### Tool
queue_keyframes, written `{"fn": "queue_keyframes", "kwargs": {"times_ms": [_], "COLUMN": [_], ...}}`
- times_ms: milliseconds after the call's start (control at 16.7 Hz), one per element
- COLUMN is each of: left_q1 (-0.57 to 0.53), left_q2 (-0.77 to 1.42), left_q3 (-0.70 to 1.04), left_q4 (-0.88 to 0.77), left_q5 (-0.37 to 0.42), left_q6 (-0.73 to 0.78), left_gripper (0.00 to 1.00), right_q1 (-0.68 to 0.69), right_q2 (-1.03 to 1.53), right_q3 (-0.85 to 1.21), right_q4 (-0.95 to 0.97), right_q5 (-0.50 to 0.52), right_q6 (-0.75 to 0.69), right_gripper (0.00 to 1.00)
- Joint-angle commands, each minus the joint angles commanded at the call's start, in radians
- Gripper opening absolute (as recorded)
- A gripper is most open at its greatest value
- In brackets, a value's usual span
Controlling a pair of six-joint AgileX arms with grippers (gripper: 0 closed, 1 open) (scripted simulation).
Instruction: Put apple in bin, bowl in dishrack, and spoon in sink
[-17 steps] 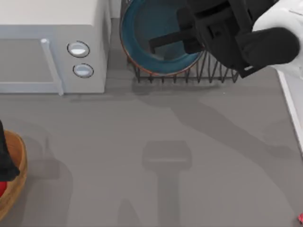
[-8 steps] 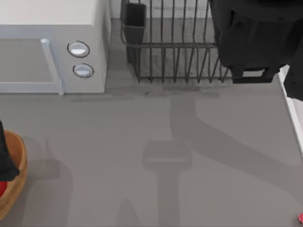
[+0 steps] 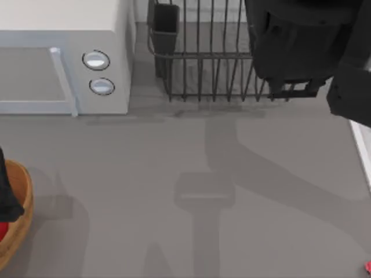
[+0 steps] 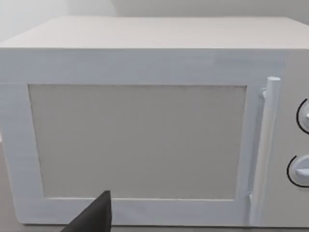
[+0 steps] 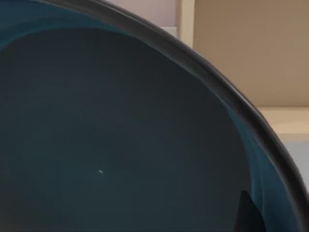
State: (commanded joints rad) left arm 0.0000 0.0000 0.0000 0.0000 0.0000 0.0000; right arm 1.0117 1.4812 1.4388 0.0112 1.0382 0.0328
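Observation:
The deep-blue bowl [image 5: 120,135] sits very close in the right wrist view, its dark rim curving across the picture. My right gripper is shut on it, and one dark fingertip [image 5: 248,215] shows against its inner wall. In the top view my right arm [image 3: 301,46] looms large over the right end of the black wire dishrack [image 3: 203,63] and hides the bowl. At the left edge, a sliver of the red apple [image 3: 2,231] lies in the wooden bin [image 3: 20,208]. My left arm [image 3: 4,197] hangs over the bin. The spoon's red tip [image 3: 367,267] shows at the lower right edge, beside the sink's white rim [image 3: 362,150].
A white microwave [image 3: 64,52] with two round knobs stands at the back left, and its door [image 4: 140,140] faces the left wrist camera. The rack's black utensil cup [image 3: 165,23] is at its left corner. Bare grey tabletop [image 3: 191,191] spans the middle.
A second ago the bowl hung above the rack in my right gripper. Now the rack's bars stand bare; the right arm has risen toward the camera and shifted slightly left. Left arm unmoved.

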Motion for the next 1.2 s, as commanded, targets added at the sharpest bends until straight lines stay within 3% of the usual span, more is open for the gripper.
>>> {"fn": "queue_keyframes", "kwargs": {"times_ms": [660, 1080, 1200], "left_q1": [0.0, 0.0, 0.0], "left_q2": [0.0, 0.0, 0.0], "left_q3": [0.0, 0.0, 0.0], "left_q4": [0.0, 0.0, 0.0], "left_q5": [0.0, 0.0, 0.0], "left_q6": [0.0, 0.0, 0.0], "left_gripper": [1.0, 1.0, 1.0], "right_q1": [-0.338, -0.38, -0.38], "right_q2": [0.514, 0.563, 0.563], "right_q3": [-0.09, -0.106, -0.106], "right_q4": [0.637, 0.69, 0.69], "right_q5": [-0.331, -0.373, -0.373], "right_q6": [-0.014, -0.015, -0.015], "right_gripper": [0.0, 0.0, 0.15]}}
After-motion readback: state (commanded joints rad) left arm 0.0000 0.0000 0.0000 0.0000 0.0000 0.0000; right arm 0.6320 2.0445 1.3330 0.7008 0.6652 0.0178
